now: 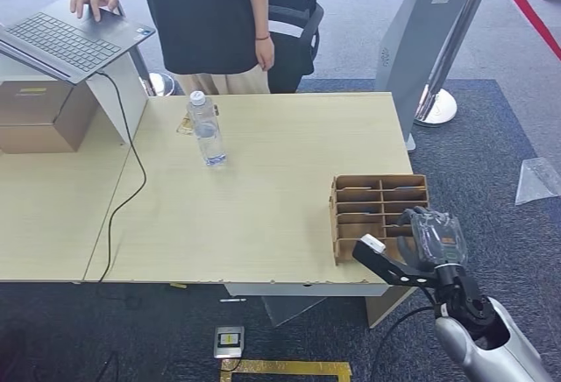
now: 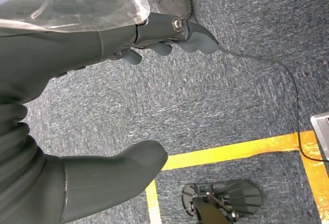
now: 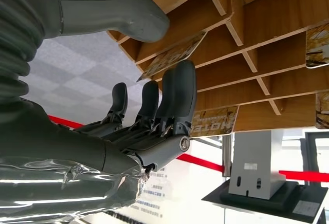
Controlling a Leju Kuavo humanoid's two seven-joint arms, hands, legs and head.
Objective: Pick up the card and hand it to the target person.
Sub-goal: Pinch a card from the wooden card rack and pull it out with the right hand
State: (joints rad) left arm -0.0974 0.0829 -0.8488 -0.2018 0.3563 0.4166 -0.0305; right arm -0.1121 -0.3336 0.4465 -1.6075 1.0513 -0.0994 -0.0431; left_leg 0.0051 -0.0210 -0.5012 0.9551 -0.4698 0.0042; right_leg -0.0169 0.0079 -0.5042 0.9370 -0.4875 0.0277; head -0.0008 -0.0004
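At the table's (image 1: 265, 180) near right corner, the right robot hand (image 1: 433, 240), fingers apart and holding nothing, reaches toward a card (image 3: 172, 55) slotted in the cardboard rack (image 1: 379, 191).

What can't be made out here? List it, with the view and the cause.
- Person: head cut off by the top edge, head view.
- Card rack: near corner hidden behind the right robot hand, head view.
- Card between thumb and fingers: print too blurred to read, and contact unclear, right wrist view.
- Bottle label: too small, head view.
- Left robot hand: wrist cut off by the left edge, left wrist view.
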